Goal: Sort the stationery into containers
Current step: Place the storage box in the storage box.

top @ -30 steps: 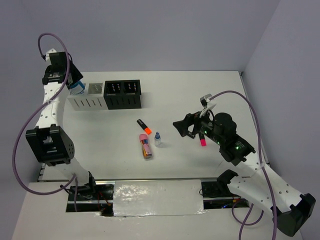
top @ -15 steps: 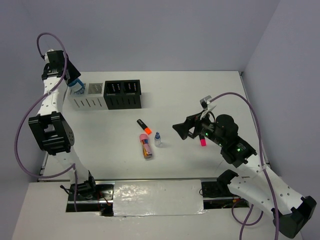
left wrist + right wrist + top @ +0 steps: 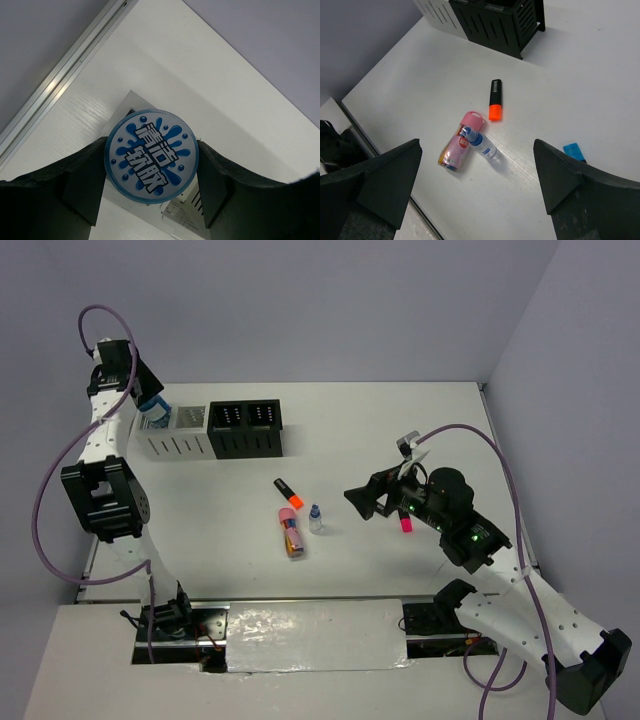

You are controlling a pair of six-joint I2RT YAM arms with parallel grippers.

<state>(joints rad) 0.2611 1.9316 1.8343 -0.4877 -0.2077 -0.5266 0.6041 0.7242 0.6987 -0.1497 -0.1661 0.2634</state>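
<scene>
A round tub with a blue printed lid (image 3: 151, 155) (image 3: 149, 413) is gripped by its rim between the fingers (image 3: 82, 189) of the left gripper, which is closed on it. It is held above the white slotted box (image 3: 158, 445) at the left end of the container row; contact with the box cannot be determined. An orange-capped black highlighter (image 3: 494, 100) and a pink-orange tube (image 3: 456, 150) are observed lying on the white table (image 3: 580, 75), a small clear blue-capped bottle standing upright just beside the tube. The right gripper (image 3: 368, 496) is spread wide above them, with nothing in it.

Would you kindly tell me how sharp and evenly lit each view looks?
Top external: soft even light, glare on the shiny strip. Left wrist: round blue lid crisp, left fingers dark. Right wrist: orange-capped highlighter sharp, right fingers dark.
</scene>
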